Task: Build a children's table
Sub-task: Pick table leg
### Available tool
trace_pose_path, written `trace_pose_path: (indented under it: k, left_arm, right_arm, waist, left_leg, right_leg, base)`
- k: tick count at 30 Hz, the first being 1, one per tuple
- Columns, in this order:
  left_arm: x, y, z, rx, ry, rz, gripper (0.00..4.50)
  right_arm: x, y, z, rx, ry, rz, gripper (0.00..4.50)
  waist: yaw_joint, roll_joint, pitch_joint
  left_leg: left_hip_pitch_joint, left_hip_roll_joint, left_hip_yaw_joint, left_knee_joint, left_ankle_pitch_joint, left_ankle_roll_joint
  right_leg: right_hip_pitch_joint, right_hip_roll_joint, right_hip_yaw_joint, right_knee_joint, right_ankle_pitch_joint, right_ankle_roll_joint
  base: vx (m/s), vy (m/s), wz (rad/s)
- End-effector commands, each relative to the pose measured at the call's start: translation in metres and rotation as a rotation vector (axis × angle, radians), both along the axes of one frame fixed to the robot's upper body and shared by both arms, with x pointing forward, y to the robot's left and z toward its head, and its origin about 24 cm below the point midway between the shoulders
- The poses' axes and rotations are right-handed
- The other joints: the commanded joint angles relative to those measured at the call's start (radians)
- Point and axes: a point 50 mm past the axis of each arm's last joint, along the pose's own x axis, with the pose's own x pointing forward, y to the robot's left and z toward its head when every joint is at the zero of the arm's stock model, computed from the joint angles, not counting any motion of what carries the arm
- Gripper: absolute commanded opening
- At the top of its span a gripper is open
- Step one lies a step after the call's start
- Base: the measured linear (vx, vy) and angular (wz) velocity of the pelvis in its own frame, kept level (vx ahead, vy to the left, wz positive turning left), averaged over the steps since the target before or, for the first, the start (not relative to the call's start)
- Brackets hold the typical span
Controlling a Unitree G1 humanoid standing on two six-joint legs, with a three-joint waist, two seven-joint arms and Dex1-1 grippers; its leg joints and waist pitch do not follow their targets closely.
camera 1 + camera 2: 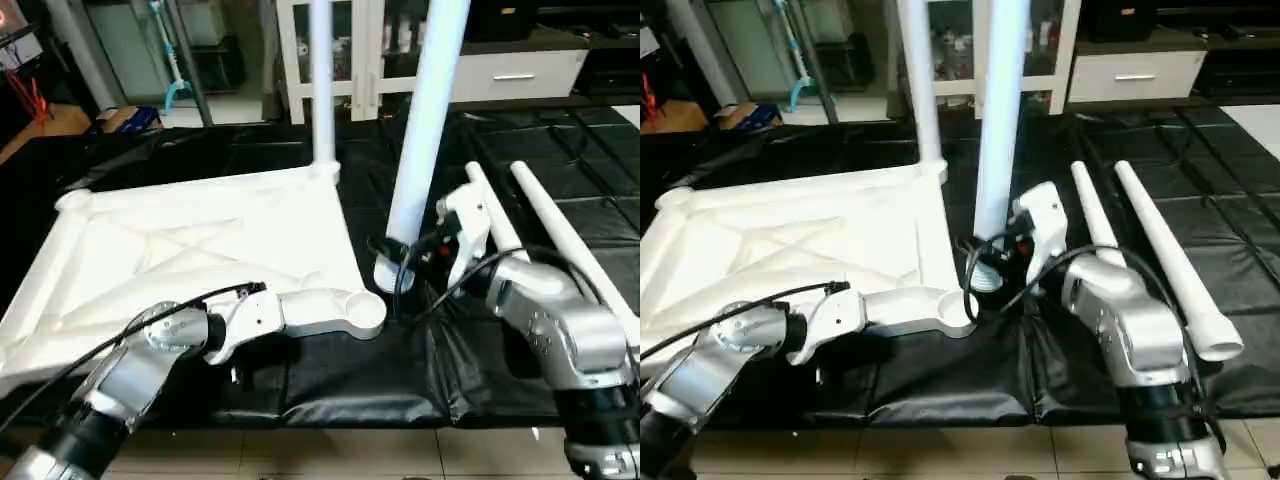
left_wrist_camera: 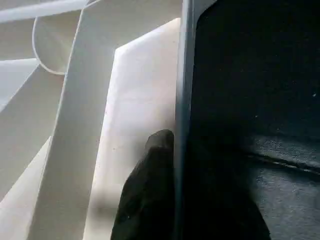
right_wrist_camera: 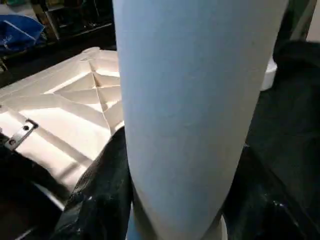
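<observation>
The white tabletop (image 1: pixel 200 250) lies underside up on the black cloth. One leg (image 1: pixel 322 80) stands upright in its far right corner socket. My right gripper (image 1: pixel 400 250) is shut on a second leg (image 1: pixel 425 120), held nearly upright. That leg's lower end (image 1: pixel 985 280) is just beside the near right corner socket (image 1: pixel 362 308), not in it. Two more legs (image 1: pixel 490 215) (image 1: pixel 565 235) lie on the cloth to the right. My left gripper (image 1: pixel 285 312) is at the tabletop's near edge. In the left wrist view a black finger (image 2: pixel 150 200) presses the rim wall (image 2: pixel 182 75), which sits between the jaws.
The black cloth (image 1: pixel 330 380) ends at tiled floor near me. A white glass-door cabinet (image 1: pixel 360 50) and a drawer unit (image 1: pixel 515 75) stand behind the work. Blue items (image 1: pixel 130 120) lie at the back left.
</observation>
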Motion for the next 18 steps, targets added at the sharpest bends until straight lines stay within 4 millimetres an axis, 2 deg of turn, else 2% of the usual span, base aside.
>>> trace_pose_path:
  k: [1,4,5,7,8,9,11,13,14,16,17,18]
  left_arm:
    - [-0.003,0.005,-0.013,0.018,0.02,0.079,0.25]
    - [-0.003,0.006,-0.012,0.033,0.01,0.081,0.21]
    - [-0.004,0.008,-0.01,0.049,-0.009,0.072,0.2]
    - [-0.004,0.008,-0.008,0.053,-0.023,0.07,0.19]
    - [-0.004,0.007,-0.005,0.024,-0.009,0.068,0.73]
    - [-0.004,0.005,0.001,-0.032,0.013,0.066,0.87]
    - [-0.004,0.001,0.006,-0.07,0.025,0.055,0.9]
    - [-0.003,-0.004,0.01,-0.106,0.03,0.042,1.14]
    - [-0.002,-0.007,0.012,-0.121,0.024,0.034,1.31]
    - [0.003,-0.014,0.015,-0.147,-0.005,0.039,1.34]
    - [0.005,-0.015,0.015,-0.15,-0.017,0.043,1.58]
    - [0.006,-0.017,0.014,-0.144,-0.017,0.042,1.58]
  right_arm:
    - [0.001,0.001,0.007,0.032,-0.032,0.01,1.91]
    - [0.002,0.002,0.007,0.039,-0.033,0.007,1.91]
    - [0.002,0.001,0.007,0.063,-0.028,0.002,1.91]
    - [0.002,0.001,0.006,0.065,-0.028,-0.003,1.91]
    - [0.002,0.0,0.006,0.062,-0.029,-0.003,1.91]
    - [0.001,0.0,0.005,0.059,-0.03,-0.005,1.91]
    - [0.001,-0.001,0.005,0.059,-0.031,-0.005,1.91]
    - [0.001,-0.001,0.006,0.057,-0.034,-0.006,1.91]
    - [0.001,-0.001,0.006,0.058,-0.035,-0.006,1.91]
    - [0.002,-0.001,0.007,0.058,-0.037,-0.006,1.91]
    - [0.002,-0.001,0.007,0.058,-0.038,-0.006,1.91]
    - [0.002,0.0,0.007,0.055,-0.039,-0.005,1.91]
  waist:
    - [0.0,-0.028,-0.052]
    - [-0.001,-0.029,-0.049]
    - [-0.003,-0.026,-0.049]
    - [-0.006,-0.025,-0.049]
    - [-0.006,-0.025,-0.05]
    - [-0.009,-0.017,-0.052]
    - [-0.009,-0.018,-0.055]
    - [-0.006,-0.017,-0.056]
    - [-0.004,-0.016,-0.057]
    - [0.004,-0.019,-0.058]
    - [0.009,-0.019,-0.058]
    - [0.012,-0.02,-0.058]
  left_leg:
    - [0.018,0.092,-0.073,-0.095,-0.355,-0.026]
    - [0.023,0.092,-0.075,-0.097,-0.387,-0.037]
    - [0.025,0.092,-0.076,-0.097,-0.406,-0.045]
    - [0.023,0.094,-0.08,-0.102,-0.42,-0.05]
    - [0.023,0.094,-0.08,-0.103,-0.421,-0.052]
    - [0.024,0.094,-0.08,-0.106,-0.423,-0.061]
    - [0.024,0.094,-0.077,-0.106,-0.41,-0.06]
    - [0.03,0.093,-0.071,-0.105,-0.401,-0.058]
    - [0.03,0.093,-0.07,-0.104,-0.395,-0.058]
    - [0.029,0.093,-0.065,-0.104,-0.363,-0.046]
    - [0.032,0.093,-0.062,-0.102,-0.355,-0.04]
    - [0.034,0.093,-0.061,-0.1,-0.352,-0.039]
  right_leg:
    - [0.017,-0.11,0.063,-0.102,-0.48,-0.147]
    - [0.012,-0.109,0.063,-0.107,-0.518,-0.134]
    - [0.009,-0.11,0.063,-0.109,-0.531,-0.127]
    - [0.01,-0.108,0.061,-0.107,-0.517,-0.126]
    - [0.011,-0.107,0.061,-0.106,-0.507,-0.126]
    - [0.012,-0.106,0.061,-0.101,-0.458,-0.14]
    - [0.013,-0.105,0.06,-0.097,-0.399,-0.16]
    - [0.01,-0.103,0.062,-0.099,-0.362,-0.176]
    - [0.011,-0.103,0.062,-0.099,-0.349,-0.18]
    - [0.015,-0.103,0.063,-0.098,-0.3,-0.19]
    - [0.014,-0.105,0.064,-0.102,-0.306,-0.191]
    - [0.013,-0.105,0.065,-0.103,-0.31,-0.191]
  base:
    - [0.0,0.0,0.0]
    - [0.0,0.0,0.0]
    - [0.0,0.0,0.0]
    - [0.0,0.0,0.0]
    - [0.0,0.0,0.0]
    - [0.0,0.0,0.0]
    - [0.0,0.0,0.0]
    - [0.0,0.0,0.0]
    - [0.0,0.0,0.0]
    - [0.0,0.0,0.0]
    - [0.0,0.0,0.0]
    - [0.0,0.0,0.0]
